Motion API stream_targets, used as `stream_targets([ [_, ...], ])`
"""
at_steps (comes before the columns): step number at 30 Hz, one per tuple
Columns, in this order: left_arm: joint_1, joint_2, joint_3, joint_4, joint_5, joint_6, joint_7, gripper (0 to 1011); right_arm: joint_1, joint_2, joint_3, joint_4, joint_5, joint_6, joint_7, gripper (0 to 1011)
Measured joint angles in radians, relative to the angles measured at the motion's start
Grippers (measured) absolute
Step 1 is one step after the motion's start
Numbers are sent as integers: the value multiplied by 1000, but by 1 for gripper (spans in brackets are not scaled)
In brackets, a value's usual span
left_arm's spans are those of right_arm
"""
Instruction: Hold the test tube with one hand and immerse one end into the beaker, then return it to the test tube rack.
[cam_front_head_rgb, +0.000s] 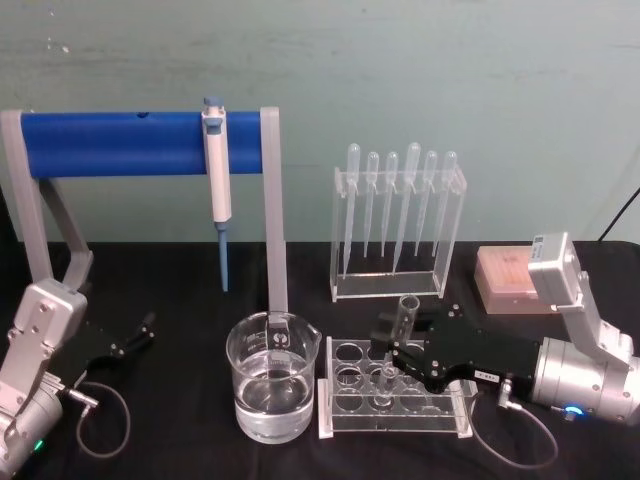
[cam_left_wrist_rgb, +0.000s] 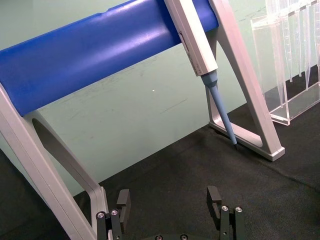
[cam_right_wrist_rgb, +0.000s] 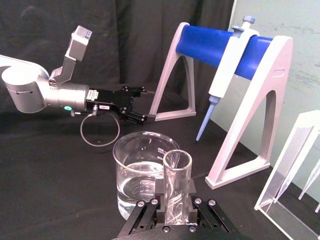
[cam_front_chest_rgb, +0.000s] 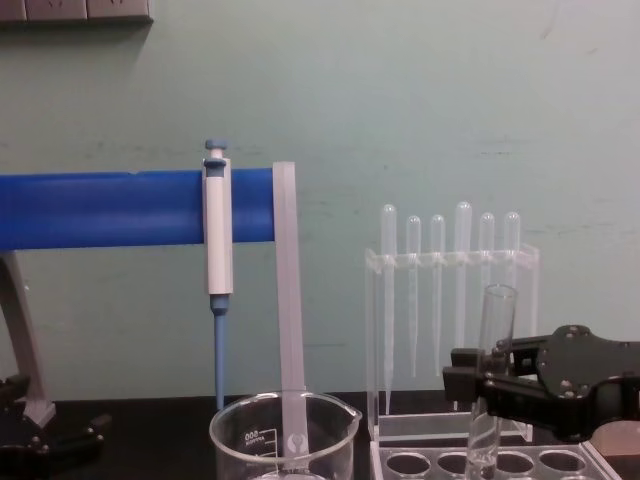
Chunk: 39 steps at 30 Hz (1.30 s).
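The test tube stands nearly upright over the clear tube rack, its lower end down at the rack's holes. My right gripper is shut on the tube's middle, coming in from the right. In the right wrist view the tube sits between the closed fingers, with the beaker just beyond. In the chest view the tube rises above the gripper. The beaker, part full of clear liquid, stands left of the rack. My left gripper rests open at the far left, holding nothing.
A grey stand with a blue bar holds a white-and-blue micropipette behind the beaker. An acrylic rack of several plastic pipettes stands at the back, and an orange box lies at the right. A black cloth covers the table.
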Motion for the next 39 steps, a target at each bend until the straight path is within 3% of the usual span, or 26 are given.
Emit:
stream_targets([
  [32, 0, 0, 0, 0, 0, 0, 0, 1000, 0, -24, -8, 45, -13, -20, 3, 228],
  [39, 0, 0, 0, 0, 0, 0, 0, 1000, 0, -23, -8, 43, -12, -19, 2, 429],
])
